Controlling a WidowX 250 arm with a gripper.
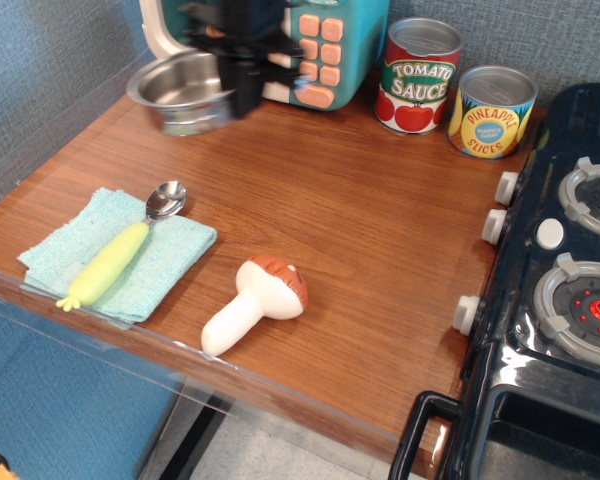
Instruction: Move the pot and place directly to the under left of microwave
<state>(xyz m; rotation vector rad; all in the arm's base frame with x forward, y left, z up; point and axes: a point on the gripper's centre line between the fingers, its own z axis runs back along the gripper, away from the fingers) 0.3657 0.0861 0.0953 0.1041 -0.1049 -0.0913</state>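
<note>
The shiny steel pot (180, 90) hangs in the air at the upper left, above the table's back left part, in front of the microwave's lower left corner. My gripper (242, 82) is a blurred black shape shut on the pot's right rim. The teal and cream microwave (325, 40) stands at the back, partly hidden behind the gripper and the pot.
A tomato sauce tin (417, 76) and a pineapple tin (492, 111) stand at the back right. A black toy stove (560, 290) fills the right side. A toy mushroom (253, 302) lies near the front edge. A spoon (120, 248) lies on a teal cloth (110, 258) at the left.
</note>
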